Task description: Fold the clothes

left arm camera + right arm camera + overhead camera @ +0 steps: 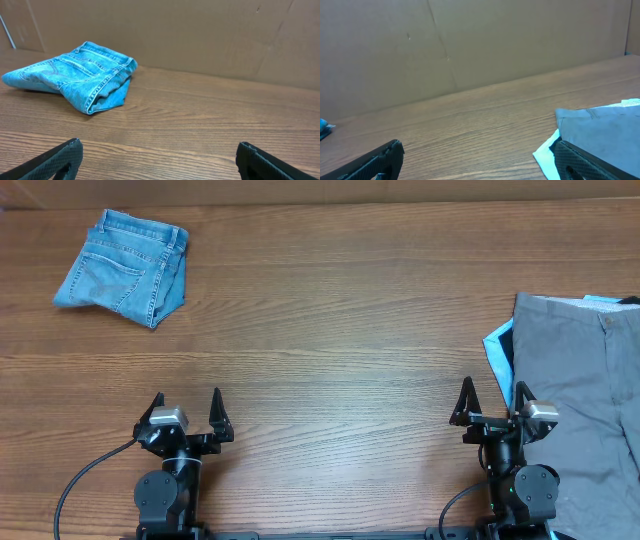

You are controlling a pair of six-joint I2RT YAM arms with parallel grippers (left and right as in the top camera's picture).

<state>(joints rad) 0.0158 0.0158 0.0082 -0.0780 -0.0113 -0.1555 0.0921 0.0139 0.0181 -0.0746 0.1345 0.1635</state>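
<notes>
The light-blue denim jeans [123, 266] lie folded into a small bundle at the far left of the table; they also show in the left wrist view [75, 75]. Grey trousers [583, 390] lie flat at the right edge over a bright blue item [497, 346]; both show in the right wrist view, the trousers [600, 127] and the blue item [547, 152]. My left gripper [187, 406] is open and empty near the front edge; its jaws [157, 155] hold nothing. My right gripper [492, 402] is open and empty beside the grey trousers [477, 155].
A brown cardboard wall [210, 35] stands along the table's far side. The wooden tabletop [340, 330] spans the space between the two garment piles.
</notes>
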